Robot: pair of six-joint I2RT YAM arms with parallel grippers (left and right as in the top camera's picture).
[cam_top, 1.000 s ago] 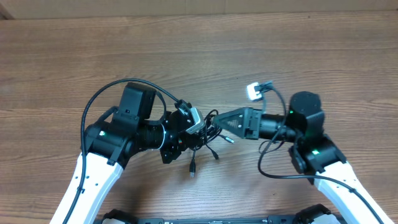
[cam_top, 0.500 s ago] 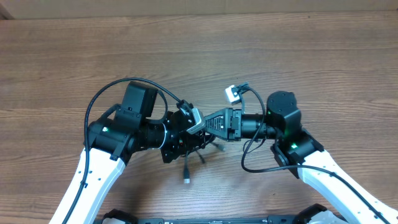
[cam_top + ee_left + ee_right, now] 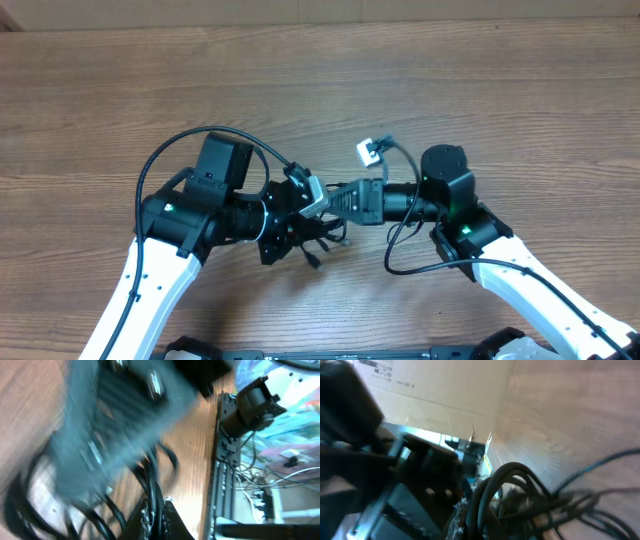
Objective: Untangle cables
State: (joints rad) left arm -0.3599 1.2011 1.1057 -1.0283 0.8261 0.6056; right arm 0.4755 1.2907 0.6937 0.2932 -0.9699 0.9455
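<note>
Cables [image 3: 318,243] over brown wooden table [image 3: 300,80]

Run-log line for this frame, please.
stage: untangling | left pincer: shut on bunch of thin black cables | right pincer: shut on same bunch | surface: brown wooden table

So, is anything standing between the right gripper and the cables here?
Nothing visible. The right gripper is at the cables, shut on cords of the bunch that the left gripper also holds. The two grippers meet almost tip to tip above the wooden table.
</note>
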